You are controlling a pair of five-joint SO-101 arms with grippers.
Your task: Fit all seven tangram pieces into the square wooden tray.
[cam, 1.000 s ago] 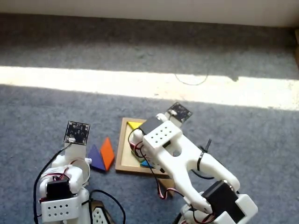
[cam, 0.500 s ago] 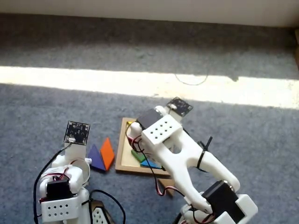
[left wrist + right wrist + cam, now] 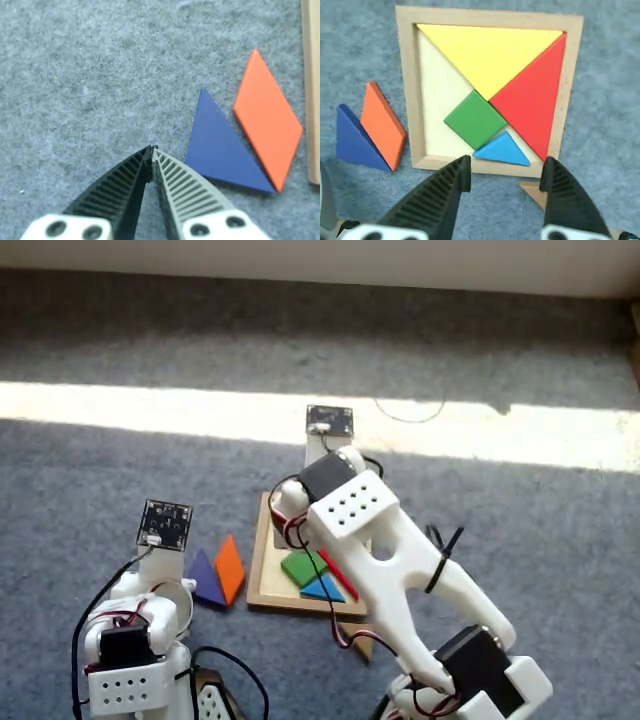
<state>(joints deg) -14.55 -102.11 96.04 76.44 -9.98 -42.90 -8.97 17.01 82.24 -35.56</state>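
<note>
Within the wooden tray (image 3: 490, 15), four pieces (image 3: 487, 55) sit seated; orange parallelogram (image 3: 382, 125), dark-blue triangle (image 3: 355, 140) and tan triangle (image 3: 535, 192) lie outside. Right gripper (image 3: 506, 165) wide apart, empty; left gripper (image 3: 151, 150) closed, empty.

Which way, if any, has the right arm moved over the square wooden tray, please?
Yes: the right arm stretched farther out across the wooden tray, toward the sunlit strip.
</note>
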